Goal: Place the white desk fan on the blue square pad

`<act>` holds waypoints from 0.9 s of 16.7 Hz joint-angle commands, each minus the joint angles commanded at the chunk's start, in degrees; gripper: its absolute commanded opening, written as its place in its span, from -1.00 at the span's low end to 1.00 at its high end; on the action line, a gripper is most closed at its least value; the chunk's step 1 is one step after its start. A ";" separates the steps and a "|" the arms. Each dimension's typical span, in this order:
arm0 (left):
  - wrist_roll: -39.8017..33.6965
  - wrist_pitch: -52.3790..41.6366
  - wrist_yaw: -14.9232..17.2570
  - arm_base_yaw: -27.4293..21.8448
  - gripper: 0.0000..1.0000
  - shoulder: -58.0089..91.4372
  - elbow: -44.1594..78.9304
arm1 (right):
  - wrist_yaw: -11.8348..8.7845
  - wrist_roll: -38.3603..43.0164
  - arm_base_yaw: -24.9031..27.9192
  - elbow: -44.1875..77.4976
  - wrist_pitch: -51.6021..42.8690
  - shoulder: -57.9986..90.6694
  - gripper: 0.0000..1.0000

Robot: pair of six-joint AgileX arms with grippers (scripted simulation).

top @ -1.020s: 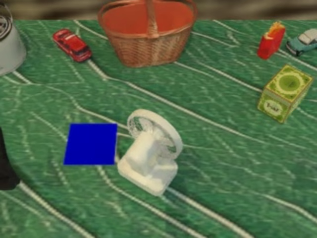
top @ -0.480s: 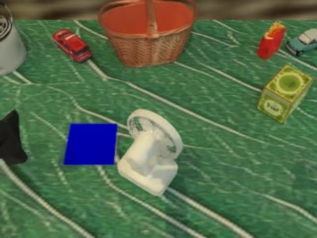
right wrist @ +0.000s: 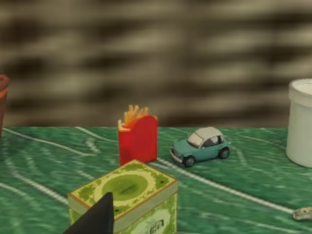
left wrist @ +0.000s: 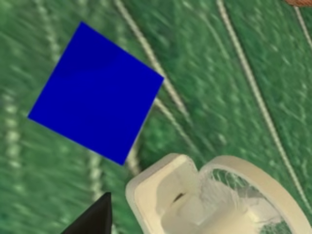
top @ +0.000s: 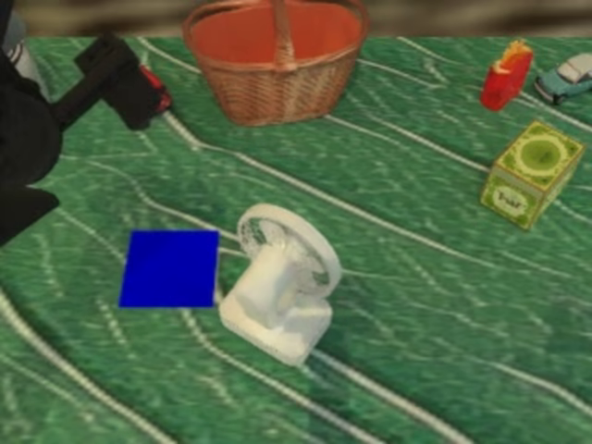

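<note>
**White fan not yet gripped, left arm on approach**

White plastic desk fan with round grille head [top: 280,282] stands on the green patterned table [top: 444,305], near centre, just beside the flat bright-blue square pad [top: 170,268], at its three o'clock. My left gripper [top: 111,69] hangs at ten o'clock from the pad, holding nothing; whether its jaws are spread I cannot tell. I judge this the reaching step. Next I must come down over the fan and grasp it. My right arm is parked out of the top view.

Left tool [top: 116,69] raised (upper left), empty.
</note>
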 joint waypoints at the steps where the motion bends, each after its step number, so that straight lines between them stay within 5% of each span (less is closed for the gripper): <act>1: -4.61 -4.32 -0.01 -1.90 1.00 6.28 5.96 | 0.00 0.00 0.00 0.00 0.00 0.00 1.00; 9: -33.85 -30.69 0.24 -14.07 1.00 45.13 44.12 | 0.00 0.00 0.00 0.00 0.00 0.00 1.00; 15: -40.40 -36.25 0.42 -16.90 1.00 52.44 52.60 | 0.00 0.00 0.00 0.00 0.00 0.00 1.00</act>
